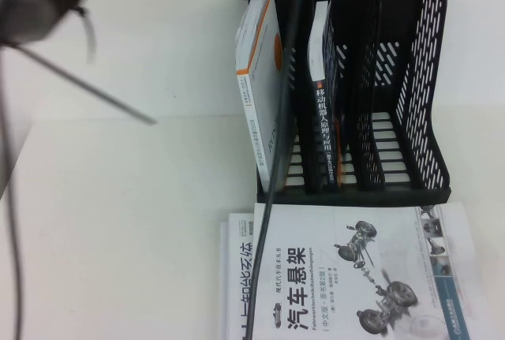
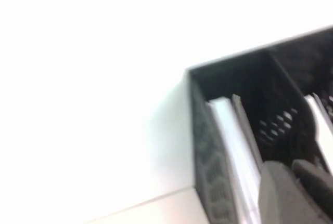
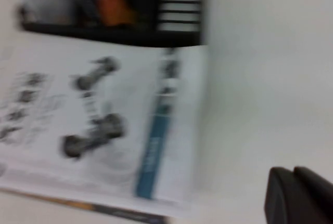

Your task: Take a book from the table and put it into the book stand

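White table [image 1: 118, 222] under both: left claw [image 2: 294, 190] over the book stand [image 1: 410, 80], right claw [image 3: 299, 195] high, grips unclear.

Two white books lay outside the task

A white book with an orange spine stripe [image 1: 259, 87] stood upright, leaning. A white book with car suspension drawings [image 1: 347, 277] lay flat, stacked on another white book [image 1: 237, 285] with large dark characters.
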You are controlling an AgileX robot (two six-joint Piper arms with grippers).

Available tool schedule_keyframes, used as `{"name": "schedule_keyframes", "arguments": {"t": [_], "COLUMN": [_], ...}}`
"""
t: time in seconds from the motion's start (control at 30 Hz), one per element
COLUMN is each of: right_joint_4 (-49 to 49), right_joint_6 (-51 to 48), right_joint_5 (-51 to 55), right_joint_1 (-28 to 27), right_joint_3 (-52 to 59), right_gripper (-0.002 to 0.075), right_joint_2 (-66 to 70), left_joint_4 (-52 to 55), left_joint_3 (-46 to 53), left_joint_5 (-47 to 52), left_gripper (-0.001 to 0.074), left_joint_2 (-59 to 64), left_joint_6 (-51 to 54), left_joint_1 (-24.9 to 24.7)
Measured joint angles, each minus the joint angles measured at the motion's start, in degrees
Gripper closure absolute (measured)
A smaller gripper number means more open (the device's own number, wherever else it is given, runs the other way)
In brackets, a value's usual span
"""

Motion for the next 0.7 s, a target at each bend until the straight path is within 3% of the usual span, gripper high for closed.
{"name": "schedule_keyframes", "arguments": {"t": [0.17, 0.3, 0.53, 0.7], "right_joint_4": [7.58, 8.07, 6.43, 6.12], "right_joint_6": [-4.96, -5.68, -5.66, -5.66], "right_joint_5": [-7.97, -12.20, -15.56, -15.56], "right_joint_1": [0.00, 0.00, 0.00, 0.00], "right_joint_3": [9.87, 17.29, 18.64, 18.64], "right_gripper": [0.0729, 0.0729, 0.0729, 0.0729], "right_joint_2": [0.00, 0.00, 0.00, 0.10], "left_joint_4": [2.59, 3.32, 4.23, 4.52], "left_joint_3": [11.12, 28.19, 59.58, 68.84], "left_joint_5": [-4.11, -17.34, -39.04, -41.92], "left_gripper": [0.0733, 0.0734, 0.0735, 0.0736], "left_joint_2": [-9.87, -21.49, -35.94, -37.23], "left_joint_6": [-2.94, -3.32, -3.32, -3.55], "left_joint_1": [-0.23, -1.58, -2.28, -2.28]}}
